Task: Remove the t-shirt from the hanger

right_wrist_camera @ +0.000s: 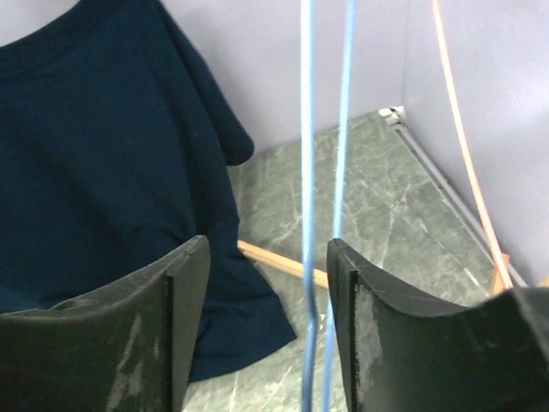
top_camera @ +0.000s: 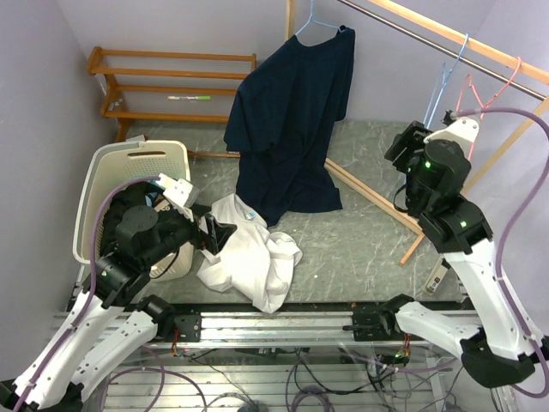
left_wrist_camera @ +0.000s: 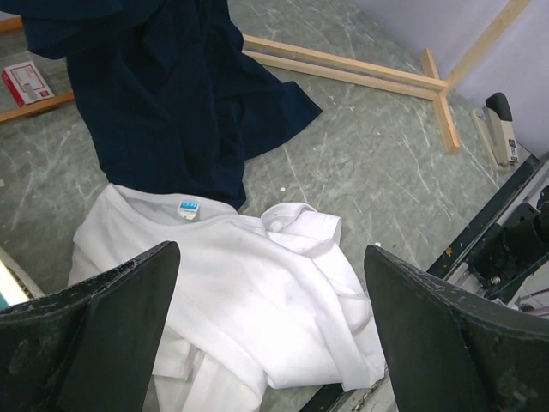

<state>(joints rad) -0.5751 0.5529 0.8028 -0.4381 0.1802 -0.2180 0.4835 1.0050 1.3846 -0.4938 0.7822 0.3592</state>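
Standing at the left of the overhead view, a white laundry basket point(top_camera: 141, 150) has most of its inside covered by the left arm, so what lies in it cannot be told. Behind it, in the upper left of the frame, is a wooden rack point(top_camera: 171, 60).

The navy t-shirt point(top_camera: 292, 120) hangs at top centre on its pale blue hanger point(top_camera: 313, 21), not yet off it. It sits askew, and its hem trails down onto the table point(top_camera: 369, 232) beside a crumpled white t-shirt point(top_camera: 249, 253).

The left claw point(top_camera: 214, 233) hovers over the white t-shirt with its jaws spread wide and nothing between them. The right claw point(top_camera: 403, 150) is raised at the right of the frame, below the rail point(top_camera: 403, 27), which carries an empty blue hanger point(top_camera: 442, 81) and a pink hanger point(top_camera: 489, 90).

Only the right wrist camera shows that the right claw point(right_wrist_camera: 268, 249) has its jaws parted, with the thin wires of the empty blue hanger point(right_wrist_camera: 306, 129) running between them, unclamped. The navy t-shirt point(right_wrist_camera: 94, 172) fills the left of that view.

Only the left wrist camera clearly shows the white t-shirt's neck label and a small red and white card point(left_wrist_camera: 26, 81) at the upper left. It also shows the stapler point(left_wrist_camera: 500, 129) plainly.
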